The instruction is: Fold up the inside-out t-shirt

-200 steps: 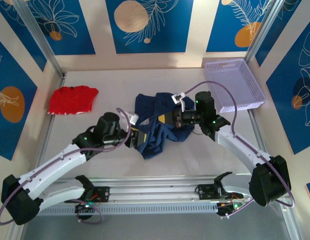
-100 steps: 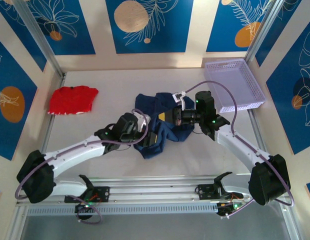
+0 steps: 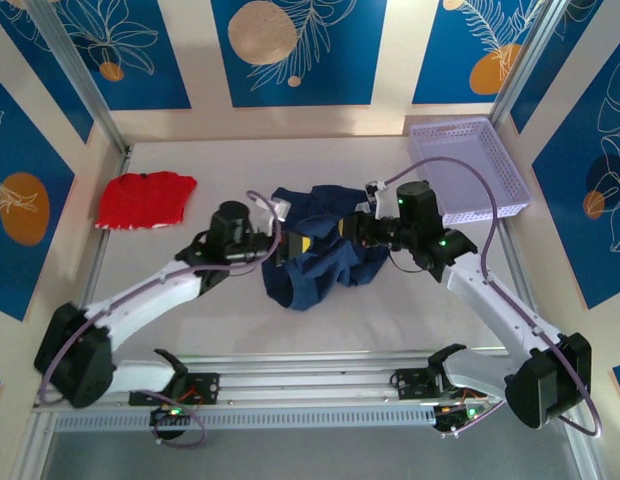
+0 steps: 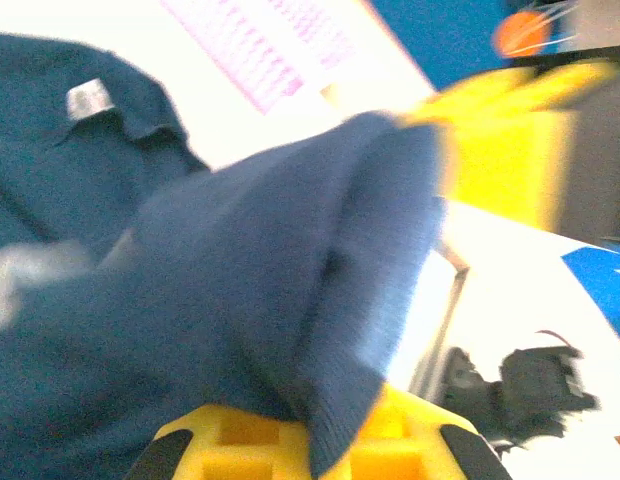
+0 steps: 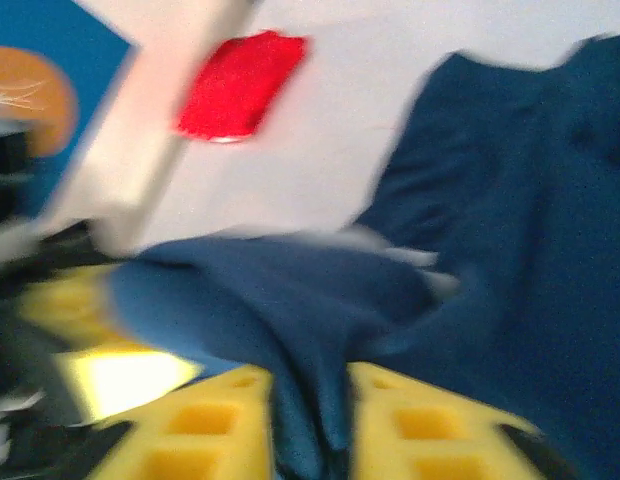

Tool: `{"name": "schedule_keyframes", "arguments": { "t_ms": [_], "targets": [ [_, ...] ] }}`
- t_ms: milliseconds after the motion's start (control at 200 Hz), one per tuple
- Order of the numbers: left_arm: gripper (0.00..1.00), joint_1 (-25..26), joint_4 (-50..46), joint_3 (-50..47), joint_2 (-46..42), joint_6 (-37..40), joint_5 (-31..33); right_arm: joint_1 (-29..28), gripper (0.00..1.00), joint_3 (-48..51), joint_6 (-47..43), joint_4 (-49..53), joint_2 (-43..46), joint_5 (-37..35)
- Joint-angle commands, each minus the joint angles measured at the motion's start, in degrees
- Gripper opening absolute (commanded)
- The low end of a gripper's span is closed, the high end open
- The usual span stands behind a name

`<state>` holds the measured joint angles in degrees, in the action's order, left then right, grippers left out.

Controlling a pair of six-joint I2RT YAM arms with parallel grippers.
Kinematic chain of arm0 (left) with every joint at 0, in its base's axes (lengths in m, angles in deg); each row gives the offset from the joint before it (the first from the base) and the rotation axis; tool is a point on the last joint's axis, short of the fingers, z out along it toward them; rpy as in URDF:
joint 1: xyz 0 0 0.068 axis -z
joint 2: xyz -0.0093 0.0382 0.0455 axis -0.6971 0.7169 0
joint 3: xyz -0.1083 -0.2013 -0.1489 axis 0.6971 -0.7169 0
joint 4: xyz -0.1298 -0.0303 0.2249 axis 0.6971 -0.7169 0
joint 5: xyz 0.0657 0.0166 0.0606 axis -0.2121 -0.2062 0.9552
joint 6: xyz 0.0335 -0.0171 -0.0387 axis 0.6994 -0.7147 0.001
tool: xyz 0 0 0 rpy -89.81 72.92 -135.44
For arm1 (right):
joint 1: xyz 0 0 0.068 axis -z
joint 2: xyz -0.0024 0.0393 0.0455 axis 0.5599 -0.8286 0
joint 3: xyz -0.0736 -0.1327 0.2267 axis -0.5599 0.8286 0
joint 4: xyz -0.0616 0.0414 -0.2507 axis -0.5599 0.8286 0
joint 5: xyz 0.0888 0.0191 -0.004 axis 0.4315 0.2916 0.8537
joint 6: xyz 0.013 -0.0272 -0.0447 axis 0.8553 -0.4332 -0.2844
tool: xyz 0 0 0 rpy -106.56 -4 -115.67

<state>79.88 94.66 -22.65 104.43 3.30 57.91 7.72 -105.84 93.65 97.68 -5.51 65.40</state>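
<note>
Step seemed: opening out bunched t-shirt (image 3: 315, 282); left gripper (image 3: 293, 246) clamped on cloth, right gripper (image 3: 348, 230) opening, cloth bunched between them. Next called for pulling apart, laying flat on counter (image 3: 220, 170)

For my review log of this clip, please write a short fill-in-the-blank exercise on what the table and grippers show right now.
1. The bunched t-shirt in the middle of the table is dark ___.
2. The left gripper is ___ on its cloth, and the right gripper is opening.
3. The smaller garment at the far left is ___.
4. The basket stands to the t-shirt's ___.

Missing words: blue; shut; red; right.
</note>
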Motion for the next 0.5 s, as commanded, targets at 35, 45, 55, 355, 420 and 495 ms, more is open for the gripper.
{"name": "schedule_keyframes", "arguments": {
  "t_ms": [35,45,55,355,420,495],
  "targets": [
    [0.00,-1.23,5.27,-0.53,-8.28,0.29,-9.69,-5.75,0.40,-0.60,-8.58,11.03,3.47,-21.04],
    [0.00,-1.27,4.96,-0.42,-8.42,0.37,-9.68,-5.95,0.41,-0.54,-9.13,10.73,3.92,-20.24],
    [0.00,-1.33,4.62,-0.39,-8.48,0.50,-9.61,-6.15,0.42,-0.39,-9.54,10.50,4.23,-19.69],
    [0.00,-1.40,-0.49,1.59,-7.20,-0.29,-6.74,-13.07,0.51,7.85,-16.62,0.56,17.30,-5.03],
    [0.00,-1.40,-1.14,1.81,-7.18,-0.35,-6.43,-15.63,0.51,9.22,-17.75,-1.46,18.14,-5.89],
    [0.00,-1.40,-1.65,2.17,-7.18,-0.37,-6.51,-18.17,0.51,9.25,-18.92,-2.35,16.79,-10.22]
  ]
}}
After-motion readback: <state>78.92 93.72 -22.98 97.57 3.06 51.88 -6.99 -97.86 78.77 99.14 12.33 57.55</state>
